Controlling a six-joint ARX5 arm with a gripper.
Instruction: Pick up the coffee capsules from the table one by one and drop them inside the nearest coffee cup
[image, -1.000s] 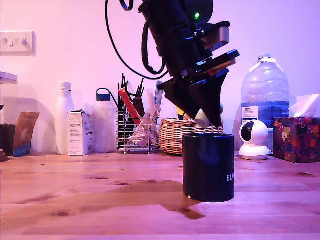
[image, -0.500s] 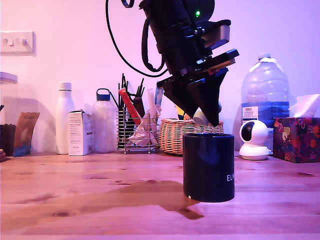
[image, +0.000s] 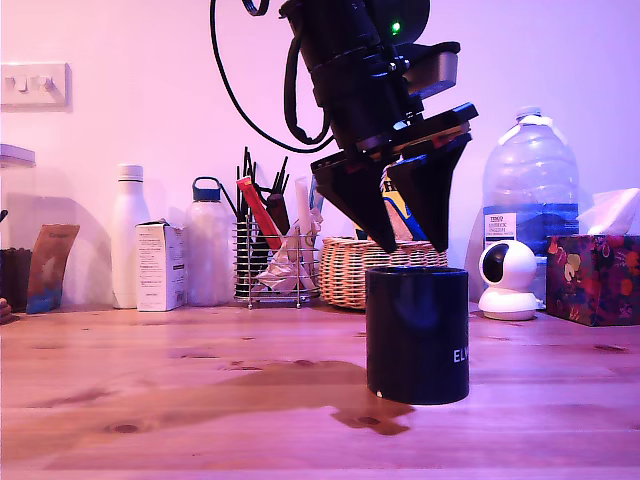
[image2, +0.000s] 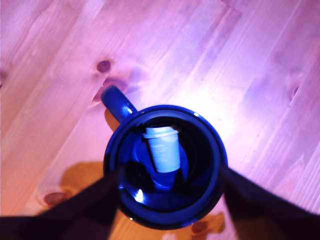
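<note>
Black from the side, the coffee cup (image: 416, 334) hides its contents in the exterior view; only the wrist view shows 1 pale capsule (image2: 162, 149) lying inside, plus a handle (image2: 117, 102). Behind, mid-frame, stand a wicker basket (image: 350, 268), bottles and a small white camera (image: 508, 279). Directly above the rim, the gripper (image: 403, 240) hangs spread wide, holding nothing, above the wooden table (image: 180, 390).

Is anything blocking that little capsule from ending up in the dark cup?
Nothing visible does. The capsule already lies inside the coffee cup, and the open gripper hangs just above the rim, holding nothing.
</note>
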